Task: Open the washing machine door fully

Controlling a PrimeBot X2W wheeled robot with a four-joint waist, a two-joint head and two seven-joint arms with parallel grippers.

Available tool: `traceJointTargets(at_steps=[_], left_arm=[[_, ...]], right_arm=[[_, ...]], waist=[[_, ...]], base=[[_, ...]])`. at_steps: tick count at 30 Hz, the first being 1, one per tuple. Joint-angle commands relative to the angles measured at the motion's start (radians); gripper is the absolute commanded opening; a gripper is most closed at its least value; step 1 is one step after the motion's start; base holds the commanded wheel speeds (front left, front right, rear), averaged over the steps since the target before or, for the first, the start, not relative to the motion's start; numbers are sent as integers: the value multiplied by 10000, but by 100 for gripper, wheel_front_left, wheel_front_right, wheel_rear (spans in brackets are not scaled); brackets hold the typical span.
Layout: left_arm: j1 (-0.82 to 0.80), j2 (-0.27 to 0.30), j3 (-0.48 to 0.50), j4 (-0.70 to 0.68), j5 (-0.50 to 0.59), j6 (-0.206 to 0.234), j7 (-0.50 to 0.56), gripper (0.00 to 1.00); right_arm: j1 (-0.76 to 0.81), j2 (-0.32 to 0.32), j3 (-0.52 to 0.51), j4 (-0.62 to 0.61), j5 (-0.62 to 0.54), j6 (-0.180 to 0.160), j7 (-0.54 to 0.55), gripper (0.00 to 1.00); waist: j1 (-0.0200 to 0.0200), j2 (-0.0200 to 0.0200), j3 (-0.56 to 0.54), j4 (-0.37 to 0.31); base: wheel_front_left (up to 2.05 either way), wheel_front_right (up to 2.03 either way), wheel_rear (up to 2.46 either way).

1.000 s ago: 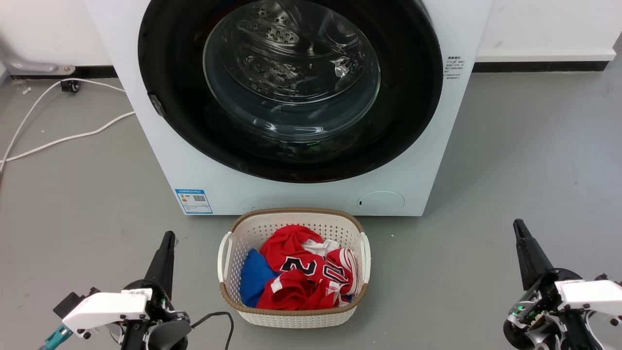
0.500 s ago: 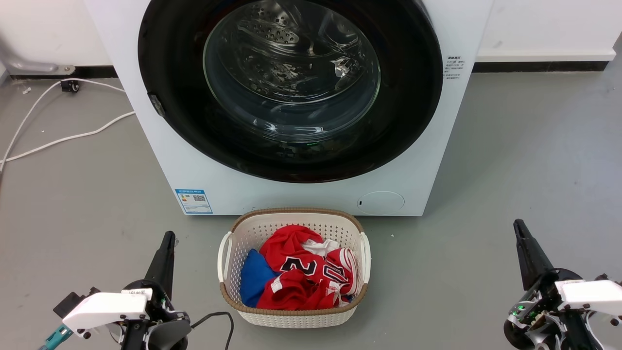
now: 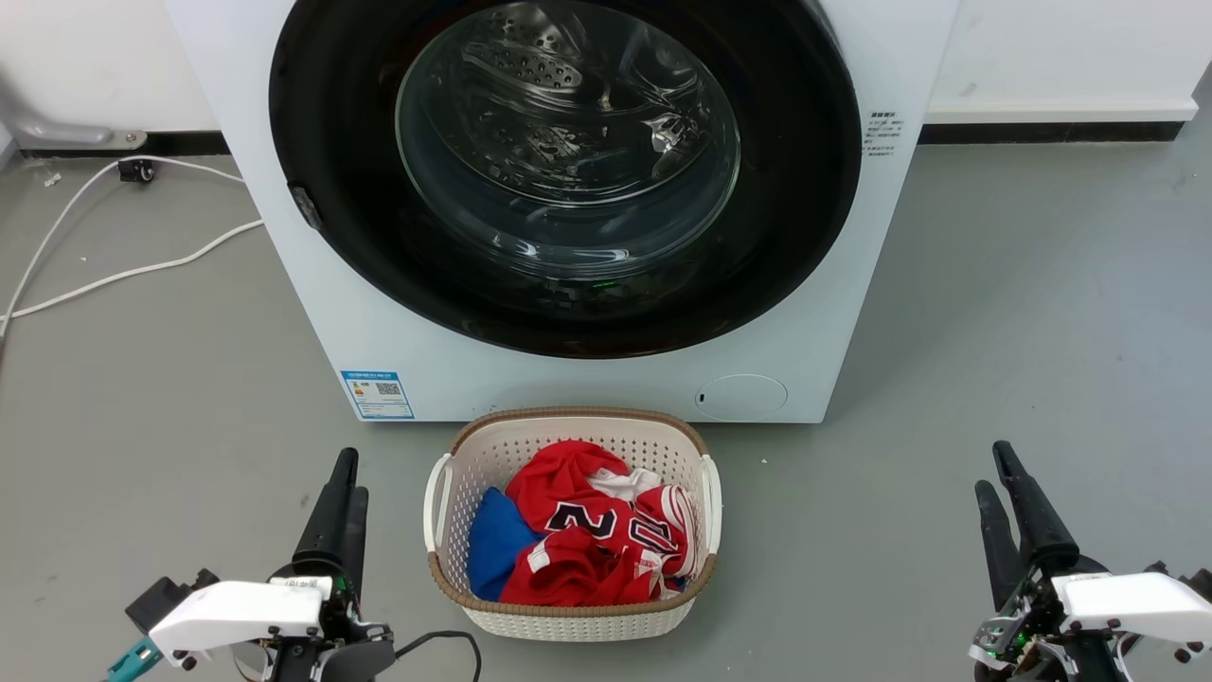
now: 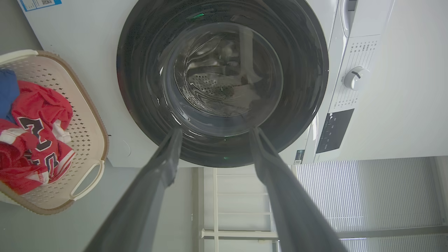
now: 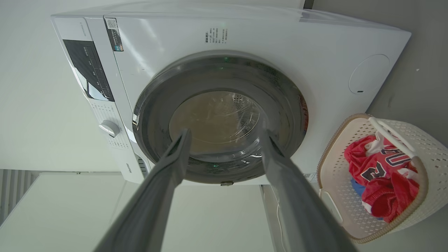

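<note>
You've got the glossy black round washing machine door (image 3: 322, 189) shut on the big white washing machine (image 3: 568, 388). Left gripper (image 3: 350, 472) and right gripper (image 3: 991, 466) hang low, fingers parted, ready to reach.

Basket (image 3: 568, 620) of red clothes (image 3: 568, 564)

1. Black numeral "2" is read on the red jersey (image 3: 559, 568) in the laundry basket (image 3: 568, 620); the next digit is folded, apparently "0".
2. A QR code is noted on the blue label (image 3: 378, 393), lower left of the washing machine (image 3: 398, 350) front; its print is too small to be read.
3. The small print block (image 3: 886, 133) at the upper right is illegible.
</note>
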Motion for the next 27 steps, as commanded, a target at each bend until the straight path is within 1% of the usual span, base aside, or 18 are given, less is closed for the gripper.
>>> traceJointTargets(at_steps=[1, 5, 11, 12, 17, 27], left_arm=[[-151, 54, -44, -315, 368, -7, -131, 100], [-136, 56, -90, -608, 1298, -9, -310, 100], [-100, 126, -342, -927, 2741, -11, -565, 100], [-81, 205, -444, -1004, 3371, -12, -685, 100], [-62, 390, -666, -968, 4481, -14, -880, 100], [-38, 543, -993, -794, 6474, 2, -1240, 100]], right_arm=[[-99, -44, 71, -275, -317, 3, -122, 100], [-35, -76, 94, -451, -1249, 4, -302, 100], [74, -101, 99, -764, -3004, 6, -551, 100], [118, -109, 86, -915, -3905, 6, -652, 100], [202, -115, 157, -1133, -5313, 8, -711, 100], [321, -150, 470, -1403, -7480, 10, -696, 100]], waist=[[0, 0, -12, 5], [0, 0, -41, 18], [0, 0, -78, 44], [0, 0, -87, 48], [0, 0, -101, 51], [0, 0, -132, 48]], base=[[0, 0, 0], [0, 0, 0], [0, 0, 0], [0, 0, 0], [0, 0, 0], [0, 0, 0]])
